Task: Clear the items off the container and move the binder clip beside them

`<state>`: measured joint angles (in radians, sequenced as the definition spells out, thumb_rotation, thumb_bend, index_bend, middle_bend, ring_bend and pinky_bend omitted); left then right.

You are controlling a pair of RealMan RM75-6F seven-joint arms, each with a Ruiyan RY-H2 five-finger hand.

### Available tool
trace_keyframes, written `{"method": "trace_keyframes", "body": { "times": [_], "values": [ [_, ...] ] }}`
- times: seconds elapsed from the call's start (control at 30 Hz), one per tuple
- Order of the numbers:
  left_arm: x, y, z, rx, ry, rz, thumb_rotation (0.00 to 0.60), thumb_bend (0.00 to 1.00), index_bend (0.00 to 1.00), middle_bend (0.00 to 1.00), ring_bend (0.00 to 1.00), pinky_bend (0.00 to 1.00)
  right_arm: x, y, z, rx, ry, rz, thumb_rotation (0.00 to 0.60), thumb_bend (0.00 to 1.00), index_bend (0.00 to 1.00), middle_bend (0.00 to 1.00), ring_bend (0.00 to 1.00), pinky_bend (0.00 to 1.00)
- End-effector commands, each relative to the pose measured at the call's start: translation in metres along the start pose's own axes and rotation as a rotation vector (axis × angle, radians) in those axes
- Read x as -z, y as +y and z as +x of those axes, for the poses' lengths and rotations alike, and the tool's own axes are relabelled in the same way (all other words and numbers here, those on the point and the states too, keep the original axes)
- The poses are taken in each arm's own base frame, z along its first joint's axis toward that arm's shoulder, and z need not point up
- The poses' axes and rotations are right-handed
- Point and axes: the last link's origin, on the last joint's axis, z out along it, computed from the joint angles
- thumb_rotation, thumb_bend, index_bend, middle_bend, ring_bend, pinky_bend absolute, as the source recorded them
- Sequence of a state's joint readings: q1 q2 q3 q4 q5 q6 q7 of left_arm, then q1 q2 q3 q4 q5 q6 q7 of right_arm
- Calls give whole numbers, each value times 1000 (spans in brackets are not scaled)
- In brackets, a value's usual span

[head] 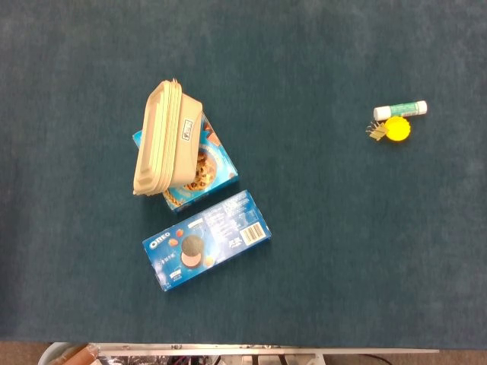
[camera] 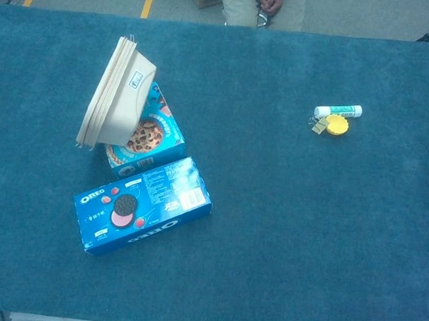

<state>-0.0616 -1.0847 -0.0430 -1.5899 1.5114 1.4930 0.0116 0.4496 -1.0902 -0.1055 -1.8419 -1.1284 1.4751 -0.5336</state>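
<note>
Neither hand appears in either view. Beige container (head: 165, 137) tipped on edge, leaning on cookie box (head: 199, 169); Oreo box (head: 206, 239) flat at its 5 o'clock. Far at 3 o'clock: yellow binder clip (head: 393, 130) touching glue stick (head: 400, 110), stick at clip's 12 o'clock.

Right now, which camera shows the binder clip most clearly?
The head view: looking straight down, the binder clip shows its yellow body and wire handles beside the glue stick. The chest view shows it smaller and at a slant.
</note>
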Motion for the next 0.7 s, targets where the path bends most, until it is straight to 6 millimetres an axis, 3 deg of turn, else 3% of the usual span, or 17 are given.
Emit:
{"method": "trace_keyframes", "body": {
  "times": [0.03, 0.27, 0.7],
  "values": [
    [0, 4, -1, 10, 8, -9, 600, 392, 185, 123, 60, 44, 20, 8, 0, -18, 35, -17, 600, 248, 390, 316, 216, 380],
    [2, 13, -3, 14, 16, -32, 600, 392, 185, 123, 60, 44, 36, 11, -1, -35, 68, -10, 600, 248, 390, 316, 216, 380],
    [3, 10, -2, 25, 33, -10, 600, 392, 186, 123, 60, 44, 39, 7, 0, -41, 77, 5, 600, 247, 390, 316, 216, 380]
  ]
}}
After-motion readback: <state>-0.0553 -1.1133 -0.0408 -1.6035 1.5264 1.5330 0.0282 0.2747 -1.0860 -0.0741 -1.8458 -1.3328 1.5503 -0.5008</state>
